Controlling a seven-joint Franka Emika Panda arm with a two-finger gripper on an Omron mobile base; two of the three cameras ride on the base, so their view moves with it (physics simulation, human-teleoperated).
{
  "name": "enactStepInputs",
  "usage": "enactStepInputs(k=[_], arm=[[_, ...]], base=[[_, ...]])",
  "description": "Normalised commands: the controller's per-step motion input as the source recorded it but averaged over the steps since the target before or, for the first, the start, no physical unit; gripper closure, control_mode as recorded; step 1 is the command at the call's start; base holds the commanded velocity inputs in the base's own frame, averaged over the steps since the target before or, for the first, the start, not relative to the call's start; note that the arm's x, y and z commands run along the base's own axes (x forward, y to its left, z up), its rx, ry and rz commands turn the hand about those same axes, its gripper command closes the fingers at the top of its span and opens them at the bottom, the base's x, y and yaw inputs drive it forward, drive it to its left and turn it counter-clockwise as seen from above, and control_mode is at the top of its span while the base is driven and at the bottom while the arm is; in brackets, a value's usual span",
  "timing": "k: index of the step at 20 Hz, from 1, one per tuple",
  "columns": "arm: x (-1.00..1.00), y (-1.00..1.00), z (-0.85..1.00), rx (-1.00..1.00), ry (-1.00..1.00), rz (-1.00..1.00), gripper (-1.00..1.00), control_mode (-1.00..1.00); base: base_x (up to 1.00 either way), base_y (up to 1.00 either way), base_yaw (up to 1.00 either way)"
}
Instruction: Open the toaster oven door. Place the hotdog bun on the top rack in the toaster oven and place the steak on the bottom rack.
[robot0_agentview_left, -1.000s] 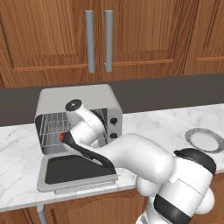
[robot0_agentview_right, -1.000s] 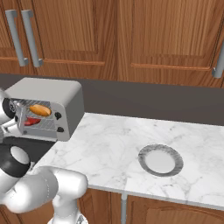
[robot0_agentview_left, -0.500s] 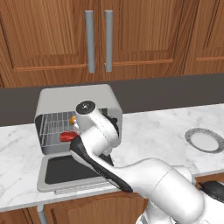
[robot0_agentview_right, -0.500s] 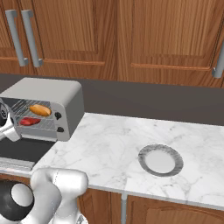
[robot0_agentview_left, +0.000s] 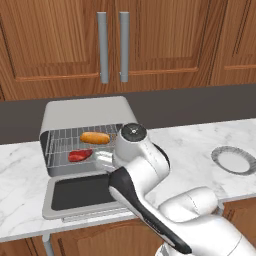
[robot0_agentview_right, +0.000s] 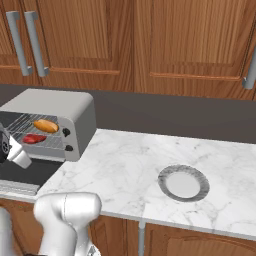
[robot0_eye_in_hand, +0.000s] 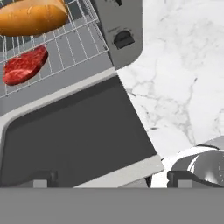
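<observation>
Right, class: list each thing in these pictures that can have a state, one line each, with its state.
Oven door: open, folded down flat on the counter.
Bun: lying on the top rack.
Steak: lying on the bottom rack.
Tool: open, holding nothing, above the door's front edge.
Plate: empty, on the counter.
Cupboard doors: closed.

Hotdog bun (robot0_agentview_left: 95, 137) above steak (robot0_agentview_left: 80, 155) inside toaster oven (robot0_agentview_left: 85, 116).
</observation>
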Motion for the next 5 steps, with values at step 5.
enactStepInputs(k=[5], arm=[[-0.66,-0.15,0.28,-0.13,-0.02,0.41,-1.00,-1.00]], base=[[0.00,0.00,0.00]])
